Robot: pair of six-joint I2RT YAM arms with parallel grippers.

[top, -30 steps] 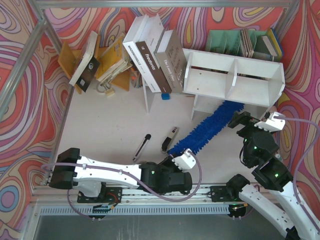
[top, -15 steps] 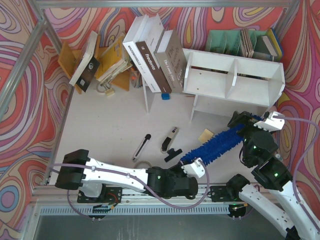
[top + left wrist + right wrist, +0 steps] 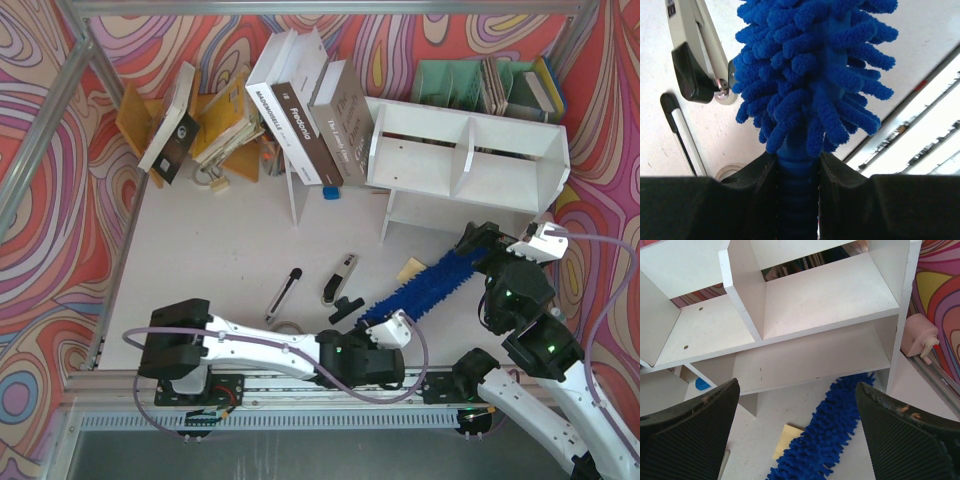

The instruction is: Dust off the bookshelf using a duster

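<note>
Surface: a pale white table, with my two arm bases bolted at its 6 o'clock edge.
Room: walls swirled in red, orange and teal on three sides, with bare metal frame bars in front of them.
Bookshelf: the bookshelf stands at 1 to 2 o'clock on the table. It is white, its upper tier is halved by a divider, and its bays open toward me.
Organiser: a pale green file organiser sits behind the bookshelf at 1 o'clock, with several books upright in its slots.
Leaning volumes: thick volumes at 12 o'clock are propped on a thin white upright panel. A looser heap lies at 11 o'clock.
Writing: there is white lettering on a dark spine, too small for me to read surely.
Duster: the duster lies slantwise on the table at 4 o'clock. Its handle end points to 7 o'clock and its fluffy tip reaches the bookshelf's lower front edge.
Left pincer: my left pincer is clenched on the duster's blue handle.
Right pincer: my right pincer is spread wide and grasps nothing. It hangs above the duster's tip and faces the bookshelf.
Loose bits: a black-and-silver hand tool, a black pen-shaped tool and a tan pad lie near 6 o'clock.
</note>
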